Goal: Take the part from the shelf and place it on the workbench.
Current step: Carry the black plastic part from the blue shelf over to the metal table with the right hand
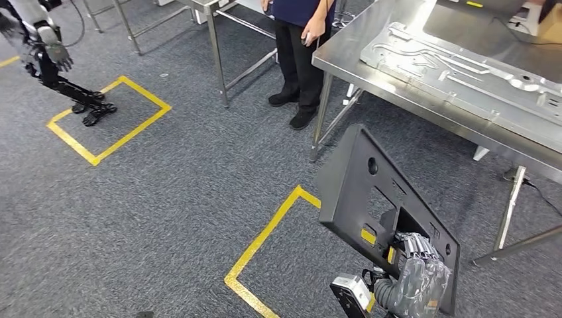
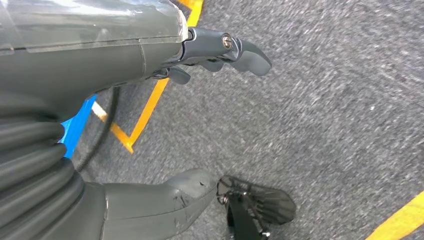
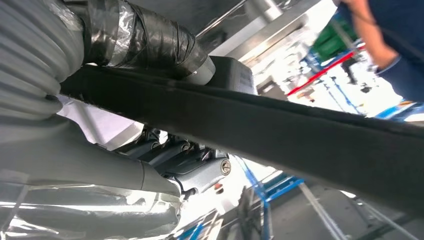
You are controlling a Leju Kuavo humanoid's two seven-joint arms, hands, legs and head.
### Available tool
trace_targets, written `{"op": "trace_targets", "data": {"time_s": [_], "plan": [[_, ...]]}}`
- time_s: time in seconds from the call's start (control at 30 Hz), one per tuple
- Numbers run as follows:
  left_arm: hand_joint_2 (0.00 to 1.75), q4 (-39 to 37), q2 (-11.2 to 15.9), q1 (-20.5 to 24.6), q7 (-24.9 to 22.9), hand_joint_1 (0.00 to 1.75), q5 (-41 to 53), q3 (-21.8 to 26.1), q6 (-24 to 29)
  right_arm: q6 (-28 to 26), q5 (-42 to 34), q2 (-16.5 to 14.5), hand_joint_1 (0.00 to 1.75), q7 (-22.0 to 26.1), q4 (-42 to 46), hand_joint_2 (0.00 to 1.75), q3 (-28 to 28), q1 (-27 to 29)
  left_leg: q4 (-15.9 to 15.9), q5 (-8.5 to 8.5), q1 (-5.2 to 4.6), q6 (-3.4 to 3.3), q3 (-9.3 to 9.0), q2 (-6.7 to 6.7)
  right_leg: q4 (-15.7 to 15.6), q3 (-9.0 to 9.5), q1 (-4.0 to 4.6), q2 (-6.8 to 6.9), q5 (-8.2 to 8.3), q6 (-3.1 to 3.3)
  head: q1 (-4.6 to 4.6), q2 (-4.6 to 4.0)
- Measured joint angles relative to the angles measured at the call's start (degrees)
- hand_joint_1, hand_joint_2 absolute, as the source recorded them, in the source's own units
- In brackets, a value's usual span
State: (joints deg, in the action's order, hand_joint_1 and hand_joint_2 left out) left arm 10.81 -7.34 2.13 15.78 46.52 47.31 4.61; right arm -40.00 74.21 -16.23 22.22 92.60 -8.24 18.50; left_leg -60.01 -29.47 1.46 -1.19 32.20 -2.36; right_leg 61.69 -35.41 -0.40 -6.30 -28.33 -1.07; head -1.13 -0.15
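Grey carpet floor (image 1: 166, 199) with yellow tape squares (image 1: 265, 238), steel workbench at upper right, its tabletop (image 1: 371, 46) carrying a flat silver metal plate (image 1: 464, 73). Person (image 1: 301, 40) stands by the bench's near corner. Another robot's legs (image 1: 79, 93) stand in the far yellow square at upper left.

Task progress: dark flat part (image 1: 371, 192) is already off the shelf and in the right hand (image 1: 417, 271), held upright and tilted, off the floor, near the bench but below and short of the tabletop. Placement not yet done; judging from this, what's left is closing the gap, lifting the part above the edge and laying it down on a free bit of tabletop.

Right arm comes in from the bottom, hand low, fingers (image 3: 195, 165) wrapped around the part's lower edge through a cutout, thumb on the opposite face; gripping the part. Left hand (image 2: 150, 125) hangs down over the carpet, fingers (image 2: 240, 50) apart from the thumb, holding nothing.
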Motion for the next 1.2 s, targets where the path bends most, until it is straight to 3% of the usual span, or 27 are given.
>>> {"op": "trace_targets", "data": {"time_s": [0.07, 0.1, 0.17, 0.2, 0.23, 0.3, 0.37, 0.43, 0.47, 0.53, 0.6, 0.67, 0.7, 0.77, 0.83, 0.9, 0.93, 0.97, 1.03, 1.1, 1.17, 1.2], "plan": [[1.75, 0.0, 0.0, 0.1, 0.0, 0.0, 0.1, 0.0, 0.0, 0.0, 0.1, 0.1, 1.75, -1.1, 0.0, 1.75, 0.0, 0.0, 0.4, 0.08, 0.02, -0.51, -0.27, 1.51, 5.1, -2.44, 0.09, 3.89, -2.69, -0.49, -0.15, 0.0], [1.75, 0.0, 0.0, 0.0, 0.0, 0.0, 0.1, 0.1, 0.0, 0.0, 0.2, 0.1, 1.75, -1.5, 0.0, 1.75, 0.0, 0.0, 0.4, 0.01, -0.08, -0.68, -0.33, 2.31, 8.7, -4.28, -0.01, 5.14, -4.33, -0.69, -0.2, 0.0], [1.75, 0.0, 0.1, -0.2, 0.0, 0.0, 0.3, 0.1, 0.0, 0.0, 0.4, 0.2, 1.75, -2.4, 0.0, 1.75, -0.1, 0.0, 0.4, -0.21, -0.21, -0.83, -0.43, 3.93, 13.7, -7.06, -0.22, 6.0, -5.69, -0.89, -0.19, 0.0], [1.75, 0.0, 0.1, -0.2, 0.0, 0.0, 0.4, 0.2, 0.0, 0.0, 0.5, 0.3, 1.75, -2.9, 0.0, 1.75, -0.2, 0.0, 0.4, -0.36, -0.26, -0.82, -0.59, 4.69, 13.3, -6.9, -0.26, 6.18, -4.7, -0.82, -0.19, 0.0], [1.75, 0.0, 0.1, -0.1, 0.0, 0.0, 0.5, 0.2, 0.0, 0.0, 0.6, 0.4, 1.75, -3.5, 0.0, 1.75, -0.4, 0.0, 0.4, -0.53, -0.32, -0.78, -0.82, 5.4, 10.9, -5.67, -0.23, 6.53, -2.88, -0.59, -0.19, 0.0], [1.75, 0.0, 0.0, 0.0, -0.1, 0.0, 0.7, 0.2, -0.1, 0.0, 0.7, 0.7, 1.75, -4.7, -0.1, 1.75, -1.0, -0.2, 0.5, -0.92, -0.49, -0.59, -1.42, 6.62, 2.9, -1.52, 0.47, 9.07, 0.56, 0.5, -0.19, 0.0], [1.75, 0.0, -0.1, 0.1, -0.1, 0.0, 0.9, 0.3, -0.2, 0.0, 0.8, 1.0, 1.75, -5.7, -0.1, 1.75, -1.6, -0.4, 0.7, -1.17, -0.61, -0.19, -1.81, 7.76, -1.4, 0.55, 1.36, 10.99, 1.4, 1.54, -0.19, 0.0], [1.75, 0.0, -0.1, 0.1, -0.2, 0.0, 1.0, 0.3, -0.4, 0.0, 0.8, 1.3, 1.75, -6.4, -0.2, 1.75, -2.1, -0.5, 1.2, -1.24, -0.72, 0.33, -2.3, 9.07, -2.0, 0.59, 1.6, 10.03, 1.37, 2.0, -0.19, 0.0], [1.75, 0.0, -0.1, 0.2, -0.2, 0.0, 1.0, 0.3, -0.4, 0.0, 0.7, 1.4, 1.75, -6.7, -0.3, 1.75, -2.3, -0.5, 1.2, -1.48, -0.72, 0.61, -2.58, 8.93, -2.5, 0.89, 1.38, 9.3, 1.59, 2.13, -0.17, 0.0], [1.75, 0.0, 0.0, 0.3, -0.2, 0.0, 1.1, 0.3, -0.5, -0.1, 0.6, 1.6, 1.75, -7.0, -0.4, 1.75, -2.7, -0.6, -1.3, -3.33, -0.75, 0.98, -1.86, 6.53, -3.8, 1.76, 0.76, 7.96, 2.06, 2.52, -0.15, 0.0], [1.75, 0.0, 0.1, 0.1, -0.3, 0.0, 1.1, 0.3, -0.6, -0.1, 0.5, 1.7, 1.75, -7.3, -0.5, 1.75, -3.1, -0.8, -8.2, -6.75, -0.63, 1.15, 1.51, 3.49, -4.2, 2.16, 0.39, 6.64, 2.2, 2.87, -0.13, 0.0], [1.75, 0.0, 0.1, -0.1, -0.4, 0.0, 1.2, 0.3, -0.6, -0.1, 0.4, 1.9, 1.75, -7.5, -0.6, 1.75, -3.3, -0.8, -14.0, -8.38, -0.5, 1.5, 4.85, 2.66, -4.1, 2.23, 0.32, 4.99, 2.08, 2.92, -0.11, 0.0], [1.75, 0.0, 0.2, -0.2, -0.4, 0.0, 1.2, 0.3, -0.6, -0.1, 0.4, 2.0, 1.75, -7.6, -0.7, 1.75, -3.4, -0.8, -14.2, -7.52, -0.4, 1.69, 5.32, 2.58, -4.0, 2.27, 0.24, 4.09, 1.99, 2.82, -0.11, 0.0], [1.75, 0.0, 0.2, -0.2, -0.5, 0.0, 1.2, 0.3, -0.6, -0.1, 0.3, 2.1, 1.75, -7.8, -0.9, 1.75, -3.6, -0.8, -8.7, -3.09, -0.01, 2.05, 3.43, 1.89, -3.3, 2.32, -0.04, 2.41, 1.55, 2.35, -0.1, 0.0], [1.75, 0.0, 0.3, -0.2, -0.5, 0.0, 1.2, 0.3, -0.6, -0.1, 0.1, 2.3, 1.75, -8.2, -1.0, 1.75, -3.8, -0.9, -2.4, -0.33, 0.45, 2.12, 0.99, -0.92, -1.9, 1.76, -0.13, 0.97, 0.88, 1.59, -0.12, 0.0], [1.75, 0.0, 0.3, -0.1, -0.5, 0.0, 1.3, 0.3, -0.7, -0.1, 0.0, 2.4, 1.75, -8.6, -1.0, 1.75, -4.0, -0.9, -0.7, -0.36, 0.44, 1.68, 0.35, -2.45, -1.1, 0.92, -0.19, -0.28, 0.67, 0.83, -0.15, 0.0], [1.75, 0.0, 0.3, -0.1, -0.5, 0.0, 1.3, 0.3, -0.7, -0.1, -0.1, 2.5, 1.75, -8.7, -1.0, 1.75, -4.1, -0.9, -0.6, -0.27, 0.36, 1.28, 0.33, -1.84, -1.1, 0.65, -0.28, -0.96, 0.78, 0.51, -0.16, 0.0], [1.75, 0.0, 0.2, -0.1, -0.5, 0.0, 1.3, 0.3, -0.7, -0.1, -0.1, 2.6, 1.75, -8.9, -1.0, 1.75, -4.2, -0.9, -0.4, -0.16, 0.38, 0.93, 0.21, -1.12, -1.0, 0.51, -0.38, -1.08, 0.83, 0.22, -0.15, 0.0], [1.75, 0.0, 0.2, -0.1, -0.5, 0.0, 1.3, 0.4, -0.7, -0.1, -0.2, 2.8, 1.75, -9.1, -1.0, 1.75, -4.4, -1.0, 0.1, 0.02, 0.55, 0.15, -0.18, 0.34, 1.0, -0.48, -0.26, 1.33, -0.27, -0.34, -0.23, 0.0], [1.75, 0.0, 0.2, -0.2, -0.5, 0.0, 1.3, 0.4, -0.7, -0.1, -0.2, 3.0, 1.75, -9.2, -1.1, 1.75, -4.6, -1.1, 0.4, -0.08, 0.45, -0.4, -0.5, 1.93, 7.0, -3.55, -0.27, 4.83, -3.15, -0.85, -0.31, 0.0], [1.75, 0.0, 0.3, -0.3, -0.5, 0.0, 1.3, 0.4, -0.7, -0.1, -0.2, 3.2, 1.75, -9.3, -1.2, 1.75, -4.7, -1.1, 0.4, -0.34, 0.29, -0.55, -0.66, 3.58, 13.0, -6.96, -0.55, 5.93, -5.07, -1.16, -0.3, 0.0], [1.75, 0.0, 0.3, -0.3, -0.5, 0.0, 1.3, 0.5, -0.7, -0.1, -0.2, 3.2, 1.75, -9.3, -1.3, 1.75, -4.8, -1.1, 0.4, -0.51, 0.26, -0.53, -0.8, 4.34, 13.7, -7.52, -0.65, 6.13, -4.64, -1.21, -0.3, 0.0]]}}
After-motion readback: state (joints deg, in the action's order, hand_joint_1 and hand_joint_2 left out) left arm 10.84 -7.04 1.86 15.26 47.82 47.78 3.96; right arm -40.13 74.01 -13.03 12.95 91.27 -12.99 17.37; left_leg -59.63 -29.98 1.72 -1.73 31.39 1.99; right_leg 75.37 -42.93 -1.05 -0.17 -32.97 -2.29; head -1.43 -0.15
